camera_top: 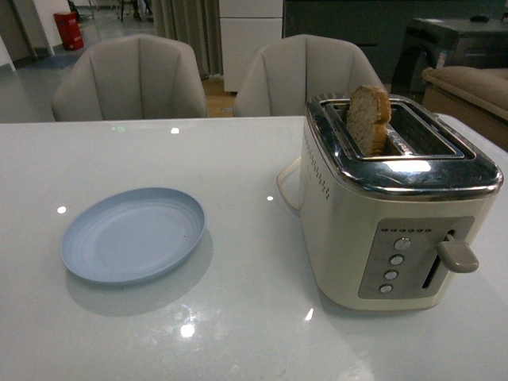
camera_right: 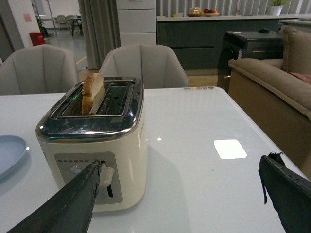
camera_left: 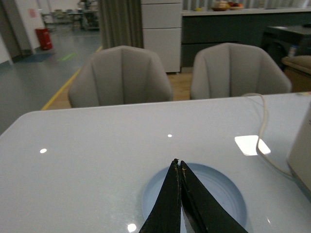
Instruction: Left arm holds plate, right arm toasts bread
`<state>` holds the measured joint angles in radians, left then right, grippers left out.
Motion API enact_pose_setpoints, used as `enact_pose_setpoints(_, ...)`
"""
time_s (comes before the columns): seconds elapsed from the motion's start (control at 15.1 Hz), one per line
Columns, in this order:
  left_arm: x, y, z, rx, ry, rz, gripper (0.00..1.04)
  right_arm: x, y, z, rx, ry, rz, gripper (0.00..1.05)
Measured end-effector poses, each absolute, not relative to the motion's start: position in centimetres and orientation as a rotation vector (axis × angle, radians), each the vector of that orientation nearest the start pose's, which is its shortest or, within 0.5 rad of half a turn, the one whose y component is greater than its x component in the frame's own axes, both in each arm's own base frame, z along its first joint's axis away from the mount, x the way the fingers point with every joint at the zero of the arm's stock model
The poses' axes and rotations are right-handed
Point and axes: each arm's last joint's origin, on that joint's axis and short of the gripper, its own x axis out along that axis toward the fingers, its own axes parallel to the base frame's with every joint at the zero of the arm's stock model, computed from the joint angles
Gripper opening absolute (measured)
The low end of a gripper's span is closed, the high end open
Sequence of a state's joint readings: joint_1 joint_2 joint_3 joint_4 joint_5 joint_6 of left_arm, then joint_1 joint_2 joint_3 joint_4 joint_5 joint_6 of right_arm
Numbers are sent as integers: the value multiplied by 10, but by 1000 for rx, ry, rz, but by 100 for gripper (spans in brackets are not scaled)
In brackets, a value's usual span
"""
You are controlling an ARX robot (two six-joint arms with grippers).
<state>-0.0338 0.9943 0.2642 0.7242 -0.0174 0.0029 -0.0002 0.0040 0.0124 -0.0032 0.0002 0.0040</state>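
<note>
My left gripper (camera_left: 178, 164) is clenched on nothing, its two flat jaws pressed together to a point, and it hangs in the air short of the plate (camera_left: 221, 194), which lies flat on the white table (camera_left: 97, 155) just past and below the tips, not touched as far as I can tell. My right gripper (camera_right: 182, 170) stands released, jaws spread wide apart, with the toaster (camera_right: 95, 150) ahead of them; one finger (camera_right: 73, 199) overlaps the toaster's control panel in the wrist view, but is well short of it. The other finger (camera_right: 286, 189) is well off to the far side, over bare table. The bread (camera_right: 91, 91) stands upright in one of the toaster's two slots, about half of it sticking up above the chrome top, beyond and above my right jaws and well apart from them. From the front view neither arm shows; there the plate (camera_top: 133, 235) rests beside the toaster (camera_top: 389, 214), apart from it, and the bread (camera_top: 368, 119) rises from the slot nearer the plate. A cord (camera_left: 262, 131) runs across the table from the toaster.
</note>
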Motion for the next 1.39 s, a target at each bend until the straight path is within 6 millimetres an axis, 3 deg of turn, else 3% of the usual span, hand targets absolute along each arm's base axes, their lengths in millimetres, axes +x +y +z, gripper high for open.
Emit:
enact_pose_setpoints(0.33, 164, 0, 187, 1, 7, 1, 2, 97, 0, 167, 4, -5, 0, 98)
enact_pose_setpoints(0.86, 133, 0, 167, 1, 6, 0, 2, 97, 0, 167, 4, -5, 0, 98)
enact_pose_setpoints(1.39, 116, 0, 170, 1, -13, 0, 2, 97, 0, 167, 4, -5, 0, 98)
